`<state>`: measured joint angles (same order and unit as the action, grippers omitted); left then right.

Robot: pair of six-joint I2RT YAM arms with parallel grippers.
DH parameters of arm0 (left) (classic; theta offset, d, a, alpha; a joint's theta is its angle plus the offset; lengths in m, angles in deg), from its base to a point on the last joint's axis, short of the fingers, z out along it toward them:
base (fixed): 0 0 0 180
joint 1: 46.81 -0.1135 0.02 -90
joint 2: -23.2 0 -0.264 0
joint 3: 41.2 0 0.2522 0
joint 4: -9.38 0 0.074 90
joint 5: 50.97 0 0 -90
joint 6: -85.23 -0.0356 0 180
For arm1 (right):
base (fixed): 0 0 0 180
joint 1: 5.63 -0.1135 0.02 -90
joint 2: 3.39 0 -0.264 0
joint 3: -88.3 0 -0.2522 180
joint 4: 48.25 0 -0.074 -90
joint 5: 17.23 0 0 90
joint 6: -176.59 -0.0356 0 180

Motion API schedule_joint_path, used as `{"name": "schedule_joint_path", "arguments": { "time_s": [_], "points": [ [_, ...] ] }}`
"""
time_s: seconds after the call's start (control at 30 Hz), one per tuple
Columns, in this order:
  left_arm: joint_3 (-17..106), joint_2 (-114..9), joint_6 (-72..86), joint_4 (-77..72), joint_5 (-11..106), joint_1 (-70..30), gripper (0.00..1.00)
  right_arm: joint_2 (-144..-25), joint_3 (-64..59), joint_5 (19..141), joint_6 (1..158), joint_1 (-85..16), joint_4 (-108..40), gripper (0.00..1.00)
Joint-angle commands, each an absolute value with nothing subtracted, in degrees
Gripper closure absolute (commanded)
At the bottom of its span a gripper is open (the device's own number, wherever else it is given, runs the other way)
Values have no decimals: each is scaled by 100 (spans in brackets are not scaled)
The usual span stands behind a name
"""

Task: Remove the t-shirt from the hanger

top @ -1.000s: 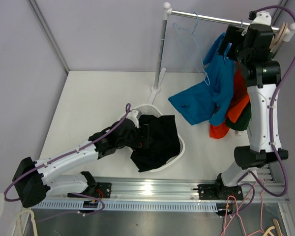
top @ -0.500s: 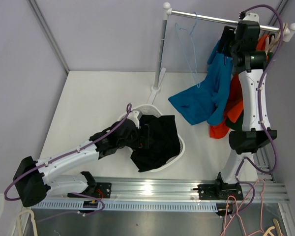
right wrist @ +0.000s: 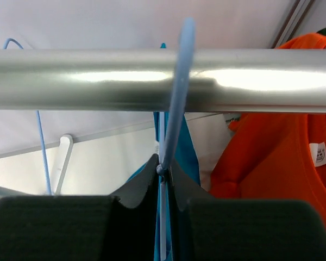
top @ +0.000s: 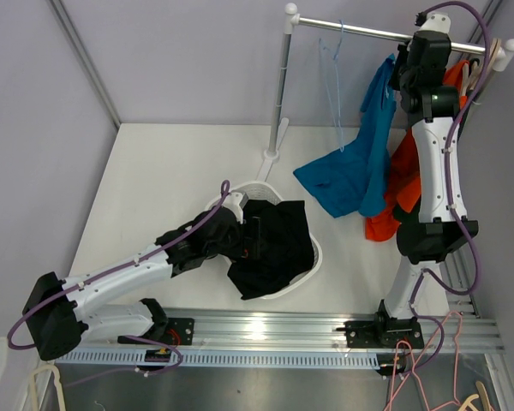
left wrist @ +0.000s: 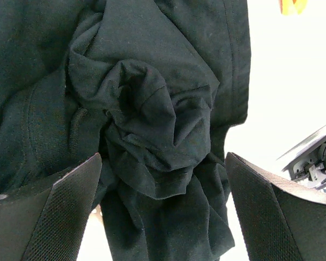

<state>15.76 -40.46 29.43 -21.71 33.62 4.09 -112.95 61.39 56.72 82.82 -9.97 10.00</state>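
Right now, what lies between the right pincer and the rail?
Only the blue hanger's hook, rising from the shut right pincer over the rail. The right wrist view shows it.

I see a white basket (top: 255, 190) on the worktop (top: 163, 171), with a black garment (top: 270, 244) heaped inside and spilling over its near rim. An orange shirt (top: 381, 228) hangs from the rail (top: 368, 32) at its right end.

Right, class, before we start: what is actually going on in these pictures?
The right claw is shut on the neck of the light blue wire hanger, hooked over the silver metal rail, with the bright blue t-shirt hanging below it. The left claw hangs open over the crumpled black garment in the white plastic basket.
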Motion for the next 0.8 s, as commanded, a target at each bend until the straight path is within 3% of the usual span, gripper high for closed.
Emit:
{"name": "schedule_joint_path", "arguments": {
  "time_s": [0.0,0.07,0.13,0.77],
  "points": [
    [1642,-3999,2828,-2065,3297,443,0,-11483,6348,5458,8483,-959,691,90],
    [1642,-3999,2828,-2064,3306,443,0,-11519,6331,5519,8483,-932,691,90],
    [1642,-3999,2819,-2091,3297,443,1,-11519,6296,5493,8492,-923,648,100],
    [2010,-3402,2327,-2196,3130,487,0,-10096,6067,5397,8774,-1635,708,100]
  ]
}}
